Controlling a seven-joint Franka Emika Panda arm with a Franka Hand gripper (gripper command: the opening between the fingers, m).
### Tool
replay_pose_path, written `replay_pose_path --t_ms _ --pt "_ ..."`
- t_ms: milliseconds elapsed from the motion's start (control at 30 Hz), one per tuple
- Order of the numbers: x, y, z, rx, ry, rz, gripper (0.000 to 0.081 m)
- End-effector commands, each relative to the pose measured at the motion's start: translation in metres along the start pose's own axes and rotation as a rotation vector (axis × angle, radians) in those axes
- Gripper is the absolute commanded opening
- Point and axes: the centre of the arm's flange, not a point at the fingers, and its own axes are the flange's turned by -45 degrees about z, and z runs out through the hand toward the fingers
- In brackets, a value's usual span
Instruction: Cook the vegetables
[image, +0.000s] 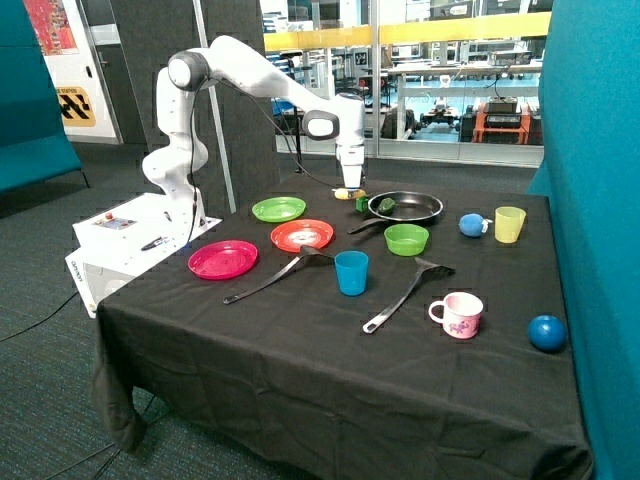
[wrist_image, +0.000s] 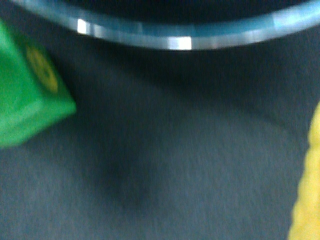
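Observation:
A black frying pan (image: 415, 208) sits at the back of the black-clothed table. The dark green lump (image: 387, 205) lies inside it. The pale yellow piece (image: 343, 194) is held in my gripper, and its edge shows in the wrist view (wrist_image: 307, 190). My gripper (image: 352, 184) hangs low over the cloth to the left of the pan. A bright green cube (image: 361, 203) (wrist_image: 30, 95) lies next to it. The pan's shiny rim (wrist_image: 175, 39) runs along one side of the wrist view.
A green plate (image: 279, 209), an orange plate (image: 302, 235), a pink plate (image: 223, 259), a green bowl (image: 406, 239), a blue cup (image: 351, 272), two black spatulas (image: 275, 277) (image: 405, 293), a pink mug (image: 458, 315), a yellow cup (image: 509, 224) and two blue balls (image: 470, 225) (image: 547, 332) stand on the table.

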Motion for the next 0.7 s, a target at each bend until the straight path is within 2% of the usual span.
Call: replay_pose_path --t_ms 0,667 --pt "0.045 -0.004 0.004 -0.0025 -0.0036 0.024 0.0000" --pt "0.091 0.006 0.020 -0.0026 -0.0035 0.060 0.0000"
